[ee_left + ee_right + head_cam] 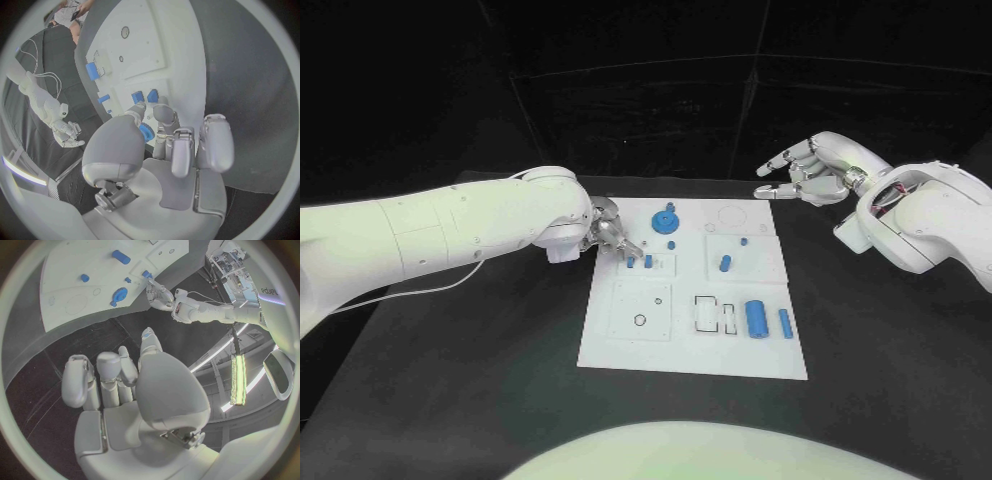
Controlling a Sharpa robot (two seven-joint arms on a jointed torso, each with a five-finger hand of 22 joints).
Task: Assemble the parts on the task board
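Task board (635, 350) sits mid-table, white. Small blue peg (630, 265) near its left edge, left hand (610, 236) fingertips just above it, not pinching it; seated or not, cannot tell. Gear-like part (665, 218), pegs (724, 263) and cylinders (756, 318) lie about the board, several outlines unfilled. Judged partway, plenty left. Right hand (808, 170) hovers off-board, fingers nearly shut, holding nothing.

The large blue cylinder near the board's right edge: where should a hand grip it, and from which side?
Probably from above, across its middle. The large cylinder lies flat on the board with its long axis running away from the robot, so its curved flanks are the graspable faces. A smaller cylinder lies close on its right, leaving little finger room there. The right hand hovers nearly shut, beyond the board.
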